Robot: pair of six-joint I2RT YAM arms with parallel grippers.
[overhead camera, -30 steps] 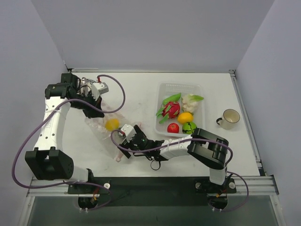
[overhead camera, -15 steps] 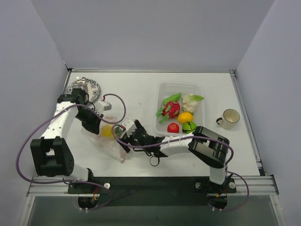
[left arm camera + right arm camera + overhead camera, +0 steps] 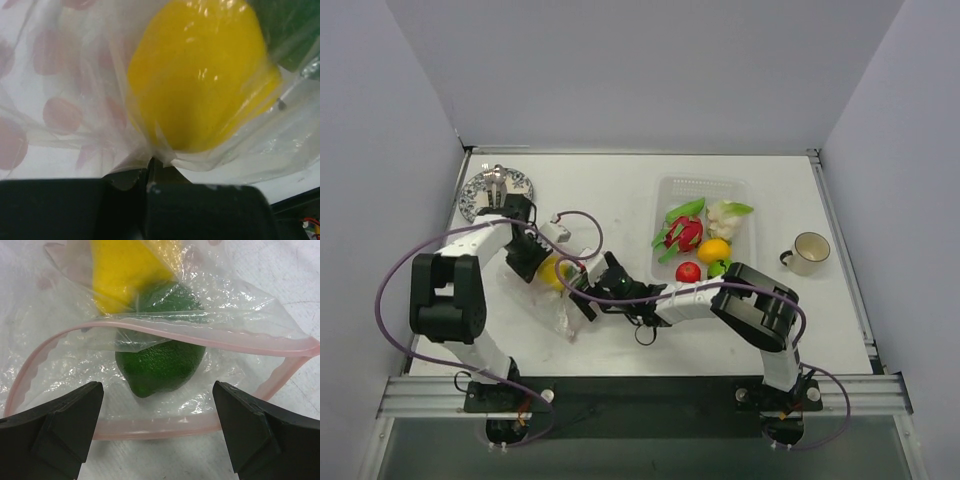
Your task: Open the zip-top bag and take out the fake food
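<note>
The clear zip-top bag [image 3: 558, 312] lies left of centre with its pink zip mouth [image 3: 165, 426] gaping towards my right gripper. Inside are a green lime-like fruit [image 3: 160, 362] and a yellow piece [image 3: 127, 270] of the fake food. My right gripper [image 3: 157, 432] is open just in front of the mouth, its fingers [image 3: 65, 427] on either side and touching nothing. My left gripper [image 3: 150, 167] is shut on a pinch of bag plastic right behind the yellow piece [image 3: 200, 75]. In the top view it sits at the bag's far end [image 3: 532, 258].
A clear mesh tray [image 3: 665, 187] at centre right holds several fake fruits and vegetables, among them a cauliflower [image 3: 725, 213] and a tomato [image 3: 688, 271]. A cup [image 3: 808, 252] stands at the right. A patterned plate [image 3: 480, 195] lies at the back left.
My left arm has come down and towards me from beside the plate, bringing the bag's end with it. My right gripper has moved slightly away from me at the bag's mouth, staying open.
</note>
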